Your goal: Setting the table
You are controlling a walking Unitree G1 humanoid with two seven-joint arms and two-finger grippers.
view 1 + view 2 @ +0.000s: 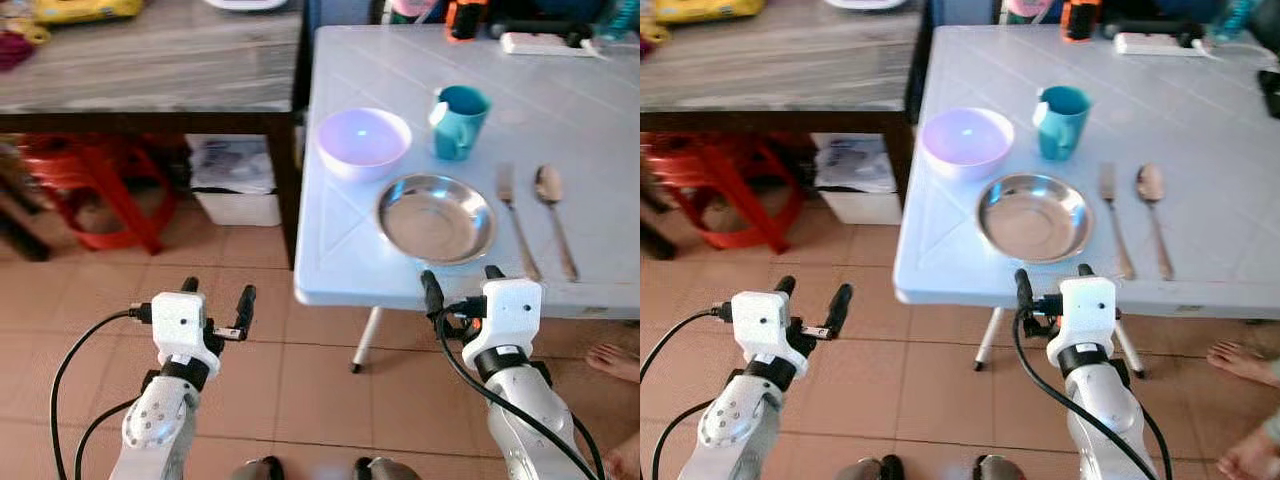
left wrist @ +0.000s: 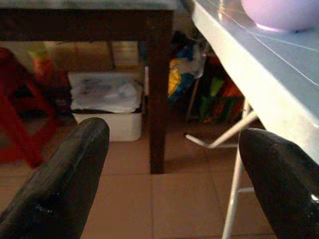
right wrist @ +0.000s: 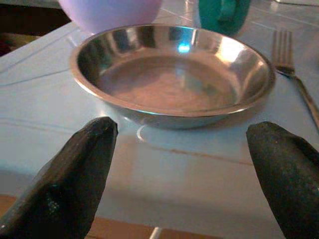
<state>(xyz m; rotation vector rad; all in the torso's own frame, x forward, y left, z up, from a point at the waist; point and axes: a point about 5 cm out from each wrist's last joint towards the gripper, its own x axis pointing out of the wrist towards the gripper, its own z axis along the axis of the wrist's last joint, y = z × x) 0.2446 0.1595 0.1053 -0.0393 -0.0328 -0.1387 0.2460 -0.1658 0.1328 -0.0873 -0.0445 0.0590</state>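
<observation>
On the pale blue table [image 1: 560,100] a steel plate [image 1: 436,217] lies near the front edge. Behind it to the left stands a lilac bowl [image 1: 363,141], and a teal mug [image 1: 459,121] stands behind it on the right. A fork [image 1: 516,221] and a spoon [image 1: 553,215] lie side by side right of the plate. My right gripper [image 1: 458,281] is open and empty, just in front of the table edge, facing the plate [image 3: 172,74]. My left gripper [image 1: 217,298] is open and empty over the floor, left of the table, with the bowl [image 2: 279,14] up to its right.
A dark wooden table [image 1: 150,60] stands to the left, with a red stool [image 1: 95,190] and a white bin [image 1: 238,180] beneath it. A power strip [image 1: 545,42] lies at the table's far edge. A person's bare feet [image 1: 613,362] are on the tiles at the right.
</observation>
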